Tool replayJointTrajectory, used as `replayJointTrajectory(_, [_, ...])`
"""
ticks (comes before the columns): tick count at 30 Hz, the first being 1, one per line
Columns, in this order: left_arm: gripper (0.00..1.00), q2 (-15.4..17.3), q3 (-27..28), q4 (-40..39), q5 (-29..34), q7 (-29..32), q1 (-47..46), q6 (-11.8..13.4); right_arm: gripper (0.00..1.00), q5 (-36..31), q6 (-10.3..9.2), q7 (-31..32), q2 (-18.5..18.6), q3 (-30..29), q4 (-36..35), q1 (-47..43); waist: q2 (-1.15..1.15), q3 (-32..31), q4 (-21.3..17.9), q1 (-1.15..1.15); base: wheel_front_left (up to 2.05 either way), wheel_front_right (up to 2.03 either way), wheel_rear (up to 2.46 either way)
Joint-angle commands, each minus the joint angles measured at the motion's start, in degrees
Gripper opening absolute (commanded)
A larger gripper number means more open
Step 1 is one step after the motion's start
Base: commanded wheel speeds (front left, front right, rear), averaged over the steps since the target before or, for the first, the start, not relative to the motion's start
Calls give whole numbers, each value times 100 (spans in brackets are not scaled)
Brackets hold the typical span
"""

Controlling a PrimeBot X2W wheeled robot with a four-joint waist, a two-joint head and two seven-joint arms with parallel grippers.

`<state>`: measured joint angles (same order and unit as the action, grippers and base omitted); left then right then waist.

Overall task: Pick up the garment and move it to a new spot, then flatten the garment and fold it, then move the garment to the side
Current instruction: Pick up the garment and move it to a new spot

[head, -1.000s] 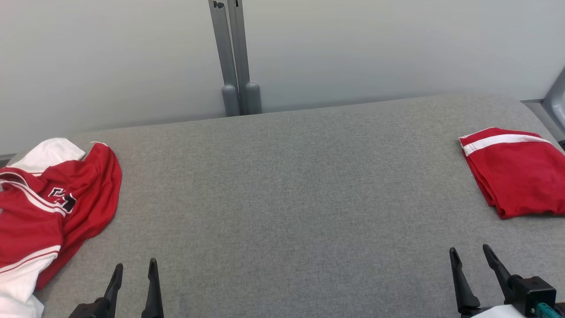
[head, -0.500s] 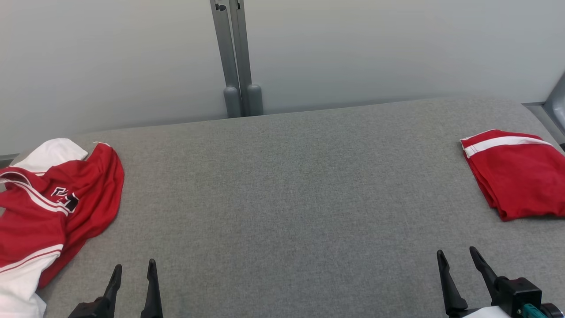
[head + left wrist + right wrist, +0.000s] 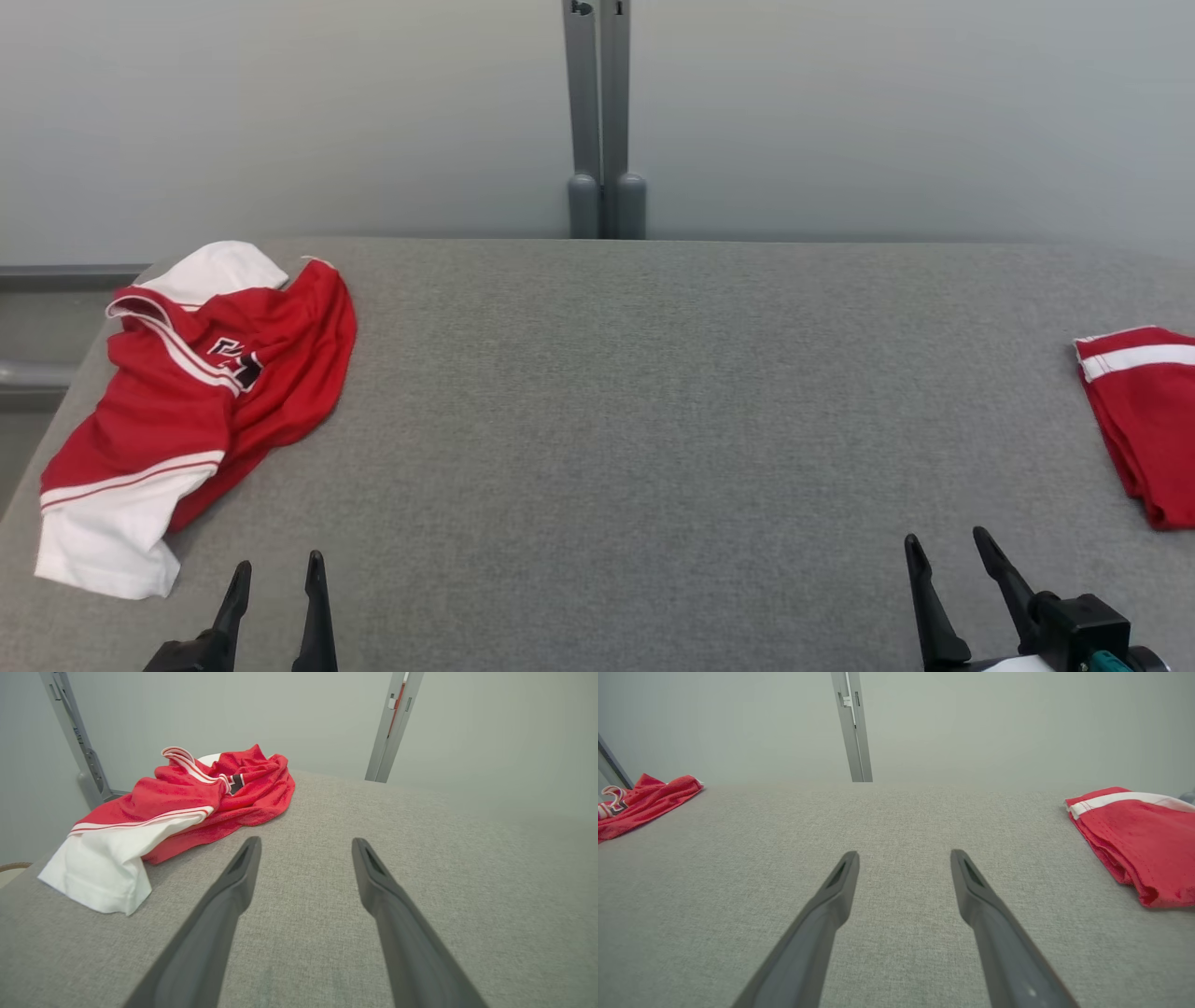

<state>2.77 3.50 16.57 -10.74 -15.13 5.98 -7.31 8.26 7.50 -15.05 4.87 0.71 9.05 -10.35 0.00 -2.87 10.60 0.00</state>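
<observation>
Garments, two: one crumpled garment, red with white sleeves, is recorded at the left of the head view on the grey padded table; one folded garment, red with a white stripe, is cut by the right edge. Grippers, two: left gripper at lower left, right gripper at lower right, both spread wide, nothing held, cloth untouched. Two grey posts are noted at top centre.

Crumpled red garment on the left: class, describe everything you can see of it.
The crumpled red garment is a jersey-like top of soft knit cloth, with white striped trim, a white panel at its near end and dark lettering partly hidden in folds. It lies bunched and unfolded on the grey table, at its left end; nothing else touches it.
</observation>
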Motion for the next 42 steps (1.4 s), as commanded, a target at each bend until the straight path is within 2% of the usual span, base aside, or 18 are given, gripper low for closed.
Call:
replayJointTrajectory(1, [100, 24, 34, 13, 45, -2, 77, -16, 100, 52, -2, -17, -26, 46, -42, 18, 0, -42, 700, 0, 0, 0, 0])
replayJointTrajectory(4, [100, 49, 136, -2, 78, -2, 142, -19, 100, 76, -2, -17, -61, 189, -50, 136, 0, -61, 1089, 0, 0, 0, 0])
replayJointTrajectory(7, [100, 42, 214, -46, 100, -2, 206, -21, 100, 52, -2, -18, -73, 308, -48, 215, 0, -65, 1310, 0, 0, 0, 0])
replayJointTrajectory(12, [100, 39, 286, -102, 106, -2, 196, -21, 100, 61, -2, -17, -43, 389, -88, 303, 0, 6, 1359, 0, 0, 0, 0])
replayJointTrajectory(16, [100, 31, 268, 27, 28, -3, -90, -21, 100, 49, -2, -18, 19, 333, -162, 312, 0, 240, 1252, 0, 0, 0, 0])
replayJointTrajectory(20, [100, 90, 61, 442, -38, 73, -956, -22, 100, -16, -2, -17, 236, 317, -303, 571, 0, 961, 1081, 0, 0, 0, 0])
replayJointTrajectory(27, [100, 420, -201, 1655, -243, 973, -3275, -15, 100, -66, -2, -17, 765, 462, -495, 1440, 0, 2568, 697, 0, 0, 0, 0])
replayJointTrajectory(30, [100, 588, -374, 2297, -519, 1447, -4100, -14, 100, -67, -2, -17, 922, 637, -490, 1818, 0, 3042, 499, 0, 0, 0, 0])
replayJointTrajectory(34, [100, 882, -488, 3147, -827, 1826, -4741, -14, 100, 8, -2, -18, 907, 719, -428, 2141, 0, 3293, 230, 0, 0, 0, 0])
replayJointTrajectory(40, [100, 1215, -677, 4150, -972, 2173, -5017, -14, 100, 53, -2, -17, 711, 681, -372, 2242, 0, 3185, -76, 0, 0, 0, 0])
replayJointTrajectory(41, [55, 1285, -699, 4305, -999, 2259, -5026, -14, 100, 62, -2, -18, 684, 668, -355, 2225, 0, 3129, -101, 0, 0, 0, 0])
replayJointTrajectory(42, [23, 1294, -734, 4413, -1013, 2308, -5012, -14, 100, 70, -2, -18, 659, 652, -342, 2201, 0, 3073, -115, 0, 0, 0, 0])
